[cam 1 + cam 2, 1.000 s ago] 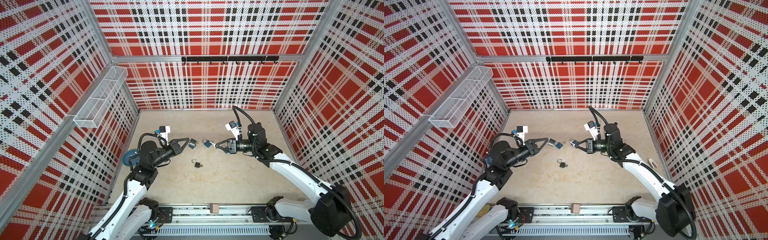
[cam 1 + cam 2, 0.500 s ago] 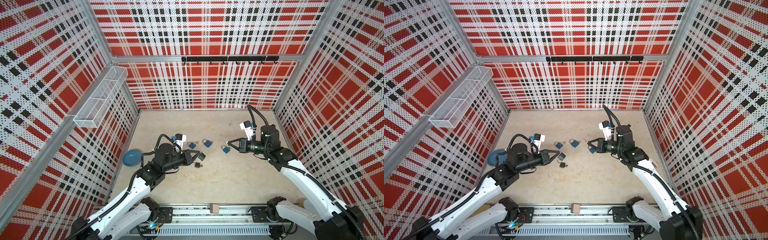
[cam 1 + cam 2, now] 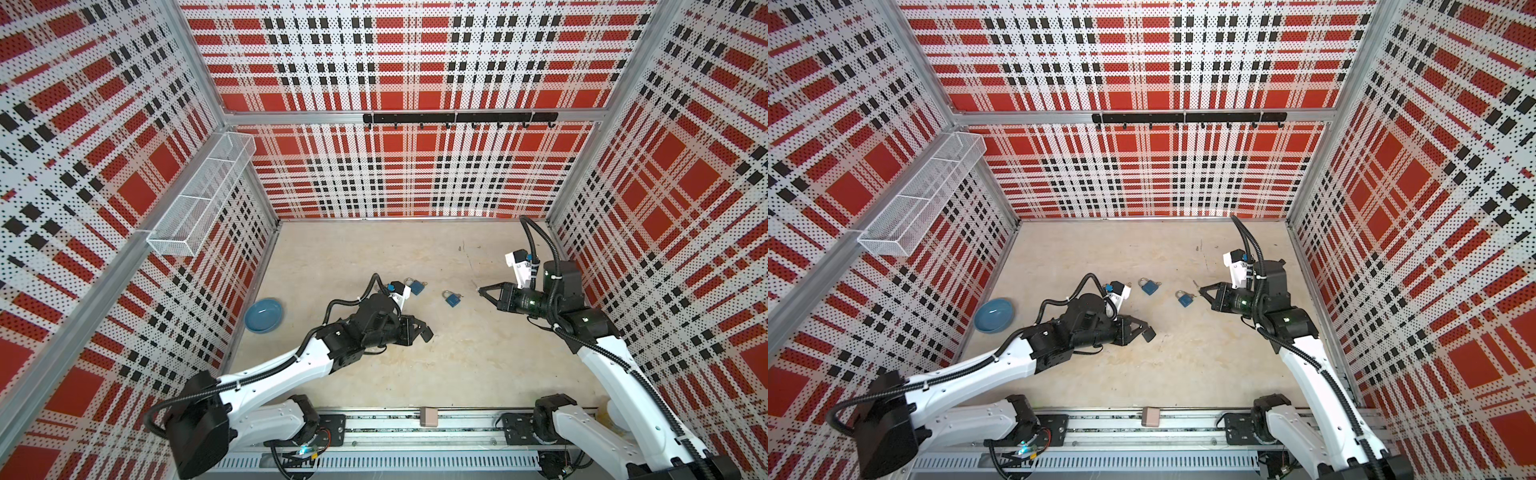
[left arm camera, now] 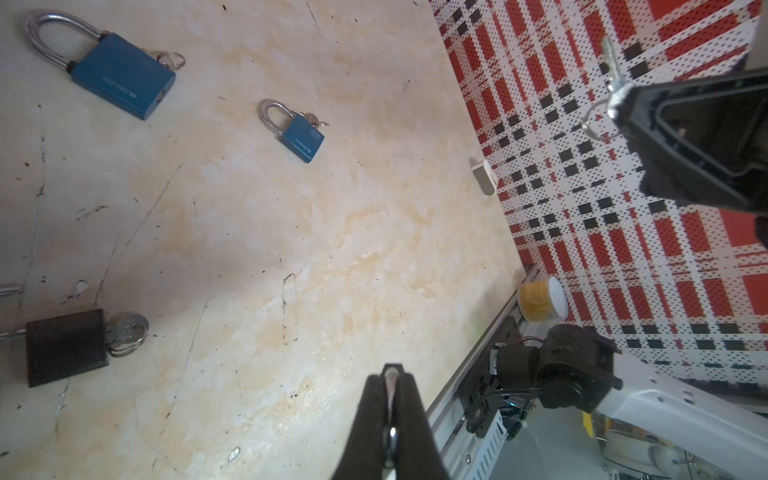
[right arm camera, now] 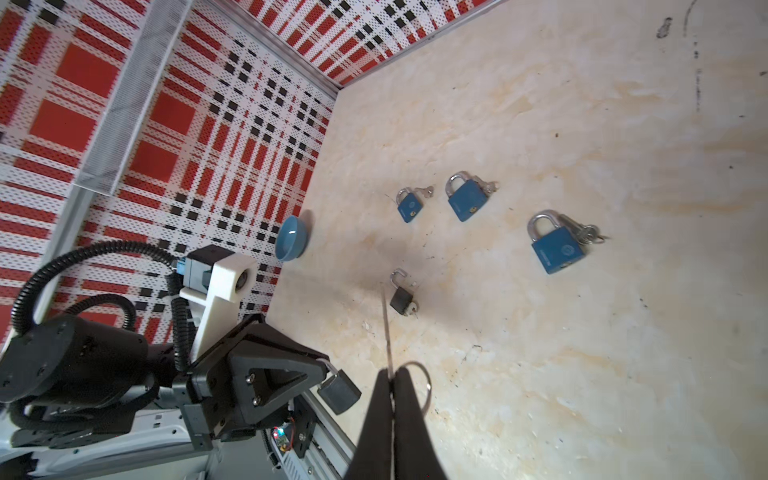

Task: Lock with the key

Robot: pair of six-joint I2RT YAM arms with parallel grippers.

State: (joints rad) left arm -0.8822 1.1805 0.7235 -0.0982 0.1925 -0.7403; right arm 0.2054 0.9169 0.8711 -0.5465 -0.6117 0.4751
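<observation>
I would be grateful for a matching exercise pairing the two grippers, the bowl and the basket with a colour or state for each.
Things:
1. left gripper
2. right gripper
3. bowl
4. basket

Colour or state:
A. white
B. shut on a key
C. blue
D. shut on a black padlock

Pairs: 1-D, 2-B, 3-C, 4-A.
</observation>
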